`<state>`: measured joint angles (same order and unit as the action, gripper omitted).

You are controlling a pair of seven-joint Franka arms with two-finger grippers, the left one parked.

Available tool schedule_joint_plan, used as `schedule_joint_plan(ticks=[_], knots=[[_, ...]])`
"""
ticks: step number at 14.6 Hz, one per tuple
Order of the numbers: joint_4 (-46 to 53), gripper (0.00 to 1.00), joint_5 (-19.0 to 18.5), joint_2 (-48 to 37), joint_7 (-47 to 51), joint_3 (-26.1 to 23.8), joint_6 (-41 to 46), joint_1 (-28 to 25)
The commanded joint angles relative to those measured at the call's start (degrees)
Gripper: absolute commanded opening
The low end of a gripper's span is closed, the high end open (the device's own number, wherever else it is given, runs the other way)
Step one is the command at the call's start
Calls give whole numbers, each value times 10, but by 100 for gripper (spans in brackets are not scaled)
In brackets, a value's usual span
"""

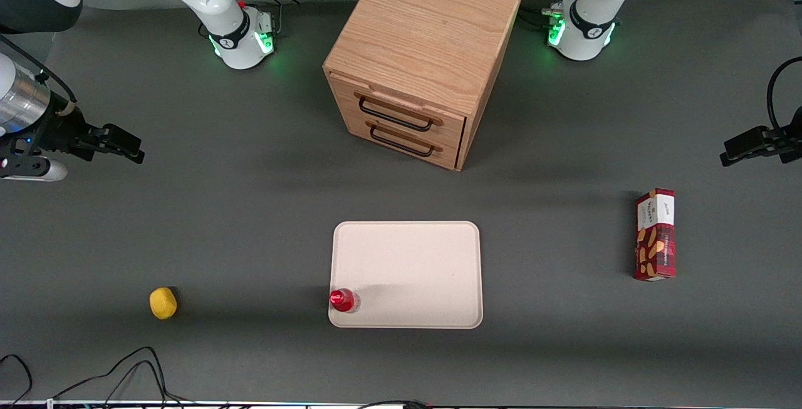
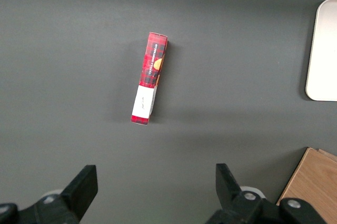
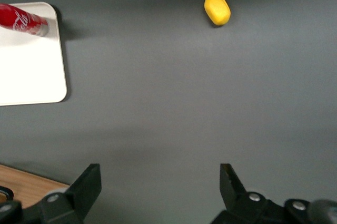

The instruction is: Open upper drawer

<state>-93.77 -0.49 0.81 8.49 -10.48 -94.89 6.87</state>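
Gripper (image 1: pixel 128 146) hovers with fingers apart at the working arm's end of the table (image 1: pixel 250 208), well apart from the cabinet (image 1: pixel 420 58). Upper drawer (image 1: pixel 401 108) sits closed above its twin (image 1: pixel 401 139); hooking that nearby lower handle is the risk.

robot lab bench | dark grey mat table (image 1: pixel 250 208) | two white arm bases (image 1: pixel 241 39) bolted on, green status LEDs lit | loose cables (image 1: pixel 125 371) ran along table's near edge | staged props

White arm, black pincer (image 1: pixel 122 144) (green base lights).
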Motion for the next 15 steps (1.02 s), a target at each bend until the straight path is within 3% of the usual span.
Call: schedule_joint_plan(ticks=[1, 12, 15], knots=[[-5, 100, 6, -4, 13, -16, -18, -38], [88, 100, 15, 62, 3, -72, -17, -227], [119, 100, 15, 94, 3, -119, -17, -234]])
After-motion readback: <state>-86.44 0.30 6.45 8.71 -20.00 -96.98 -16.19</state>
